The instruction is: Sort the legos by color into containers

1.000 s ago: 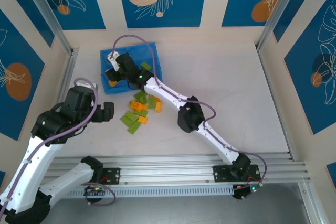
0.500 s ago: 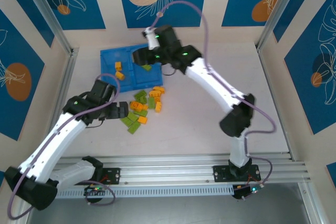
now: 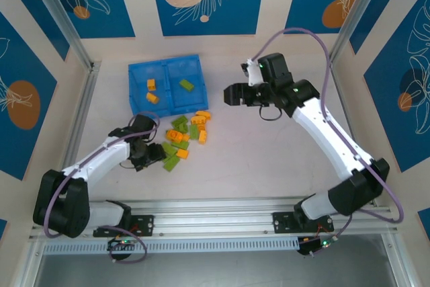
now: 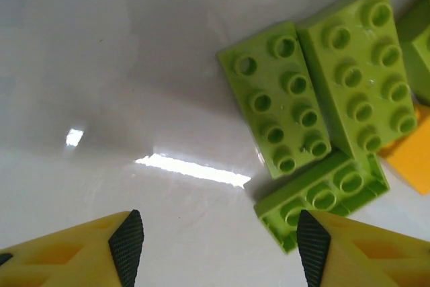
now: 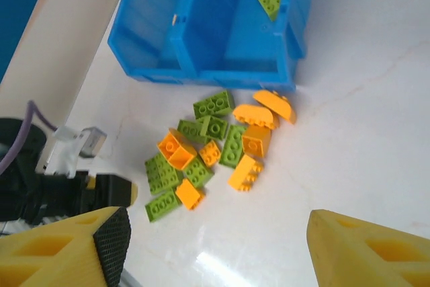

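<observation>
Left jaws, spread and empty, hover low beside green legos (image 4: 309,105) nearer the desk's (image 3: 282,159) left edge; closing on one seems next. Right jaws hang spread, empty, mid-desk.

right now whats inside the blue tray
The tray holds two orange bricks in its left compartment and one green brick in its right. From above, nothing covers its floor.

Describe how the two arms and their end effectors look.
The left arm and right arm have white links, black joints and a looping purple cable each. The left end effector and right end effector have yellow fingers with black pads.
</observation>
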Controlling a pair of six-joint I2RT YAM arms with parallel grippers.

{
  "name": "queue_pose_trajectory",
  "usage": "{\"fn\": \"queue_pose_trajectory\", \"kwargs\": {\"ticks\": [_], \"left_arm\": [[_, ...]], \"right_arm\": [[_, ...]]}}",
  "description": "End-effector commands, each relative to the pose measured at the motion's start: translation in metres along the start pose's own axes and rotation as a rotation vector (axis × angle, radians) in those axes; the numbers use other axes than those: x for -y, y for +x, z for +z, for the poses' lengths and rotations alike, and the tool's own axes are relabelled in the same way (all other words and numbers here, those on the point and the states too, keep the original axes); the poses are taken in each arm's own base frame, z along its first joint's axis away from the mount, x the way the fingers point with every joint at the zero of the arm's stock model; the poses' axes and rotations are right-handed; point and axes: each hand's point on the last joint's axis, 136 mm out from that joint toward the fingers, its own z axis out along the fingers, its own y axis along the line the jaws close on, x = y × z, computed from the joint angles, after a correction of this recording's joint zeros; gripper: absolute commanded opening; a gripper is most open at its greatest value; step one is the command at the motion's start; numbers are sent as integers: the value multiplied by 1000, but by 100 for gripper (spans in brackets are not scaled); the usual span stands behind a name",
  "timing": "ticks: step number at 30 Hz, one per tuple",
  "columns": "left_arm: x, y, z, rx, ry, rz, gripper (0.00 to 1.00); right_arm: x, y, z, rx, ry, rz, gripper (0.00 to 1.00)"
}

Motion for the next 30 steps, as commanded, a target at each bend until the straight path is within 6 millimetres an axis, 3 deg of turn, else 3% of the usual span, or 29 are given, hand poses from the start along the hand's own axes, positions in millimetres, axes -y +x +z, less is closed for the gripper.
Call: {"fn": "queue_pose_trajectory", "kwargs": {"ticks": [1,6,11,16,21,23,27,30], "left_arm": [[15,-15,12,27,54,-50,63],[12,-26,20,51,8,-75,62],[21,-33,31,31,11,-50,60],[18,-26,46,-18,-5,-33,61],[15,-13,65,-94,-14,-16,74],[11,-10,68,-112,-30,-11,71],[-8,-3,60,-130,-123,13,63],[-32,2,41,-104,-217,34,56]], "right_arm": [[-11,12,-28,30,-60,-14,73],[-12,19,-42,51,-103,11,74],[-11,23,-47,27,-103,2,74],[-9,27,-52,29,-91,-16,75],[-10,25,-49,34,-98,-17,75],[-12,24,-51,33,-101,-6,75],[-14,24,-56,33,-105,-6,75],[-12,25,-57,42,-95,-6,75]]}}
